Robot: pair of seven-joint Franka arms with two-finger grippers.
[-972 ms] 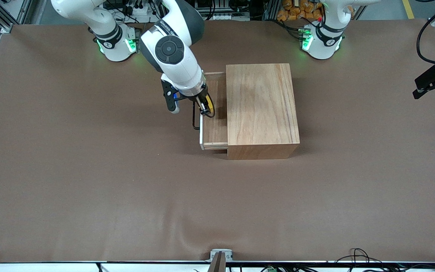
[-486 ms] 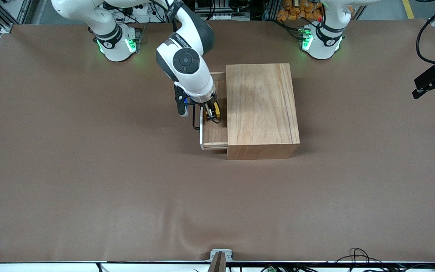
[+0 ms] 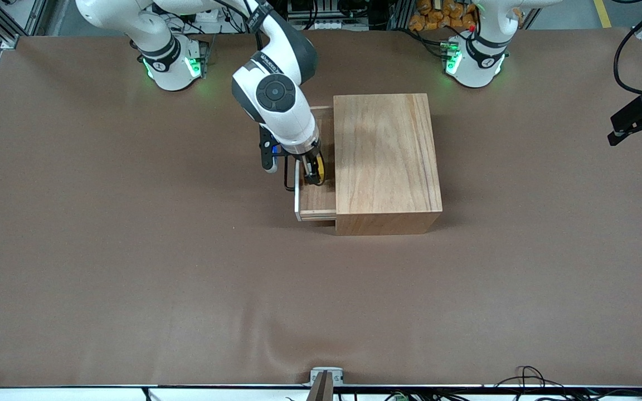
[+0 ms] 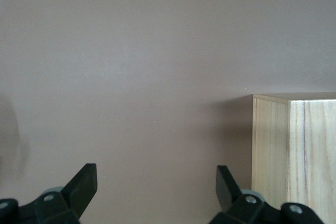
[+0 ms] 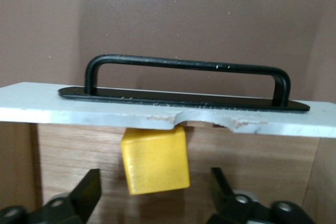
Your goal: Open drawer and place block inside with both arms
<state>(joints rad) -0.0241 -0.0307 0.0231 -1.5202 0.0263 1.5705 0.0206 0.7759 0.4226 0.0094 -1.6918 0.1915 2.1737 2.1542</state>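
Observation:
The drawer (image 3: 315,199) stands pulled out of the wooden box (image 3: 385,156) toward the right arm's end of the table. Its white front panel (image 5: 52,109) and black bar handle (image 5: 189,64) fill the right wrist view. The yellow block (image 5: 155,161) rests on the drawer floor against the front panel; it also shows in the front view (image 3: 321,169). My right gripper (image 3: 314,172) is down in the drawer, open, with a finger on each side of the block and gaps between. My left gripper (image 4: 156,174) is open and empty over bare table, beside the box (image 4: 299,150).
The brown table cover (image 3: 187,278) spreads wide around the box. The arms' green-lit bases (image 3: 168,64) (image 3: 474,61) stand along the table's edge farthest from the front camera. My black left gripper, with a cable (image 3: 641,120), sits at the left arm's end.
My right gripper moved with the block a little down and sideways, close behind the drawer's front panel. The block now lies free between open fingers. The left arm has not moved.

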